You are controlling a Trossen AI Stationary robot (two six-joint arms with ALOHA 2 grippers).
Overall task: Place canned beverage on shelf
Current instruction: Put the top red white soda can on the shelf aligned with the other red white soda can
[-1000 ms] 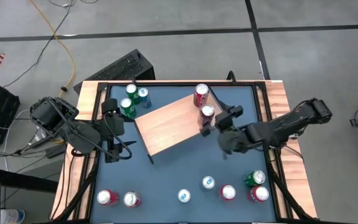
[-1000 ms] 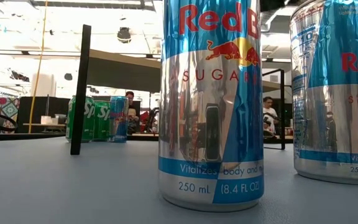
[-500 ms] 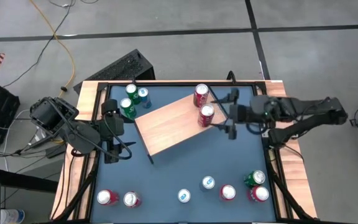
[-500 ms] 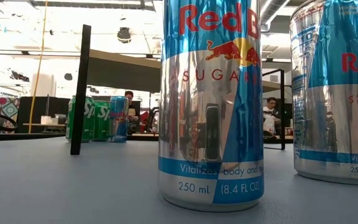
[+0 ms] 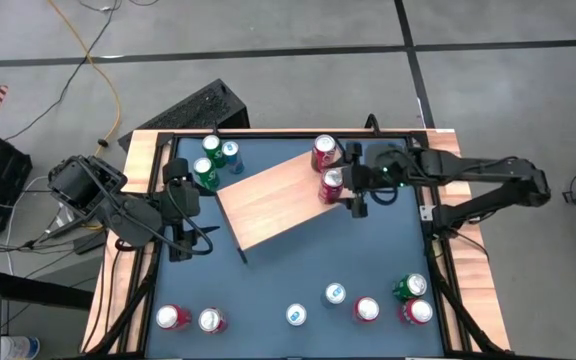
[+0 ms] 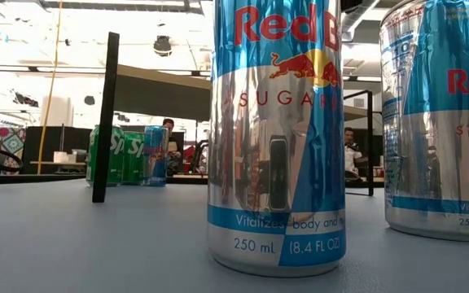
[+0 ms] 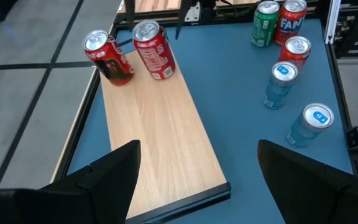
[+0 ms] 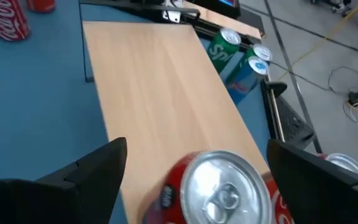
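Note:
The shelf [image 5: 268,205] is a light wood board standing askew on the blue table. A red can [image 5: 332,184] stands upright on its right end, and a second red can [image 5: 324,152] at its far right corner. My right gripper [image 5: 356,181] comes level from the table's right and is open. Its fingers [image 8: 86,171] stand on either side of the nearer red can [image 8: 219,186] with a gap on each side. My left gripper [image 7: 197,186] hangs open above the table off the shelf's left end [image 5: 196,240], holding nothing.
Green and blue cans [image 5: 213,160] stand at the far left by the shelf. Several cans [image 5: 368,305] line the table's near edge, two of them [image 6: 275,130] close in the low view. The shelf's black legs [image 6: 104,114] show there. A black box lies beyond the far edge.
My right arm has come down a little, and its wrist has rolled, so the gripper now faces the red can from the right. It has stayed open. Both red cans and the shelf have kept their places.

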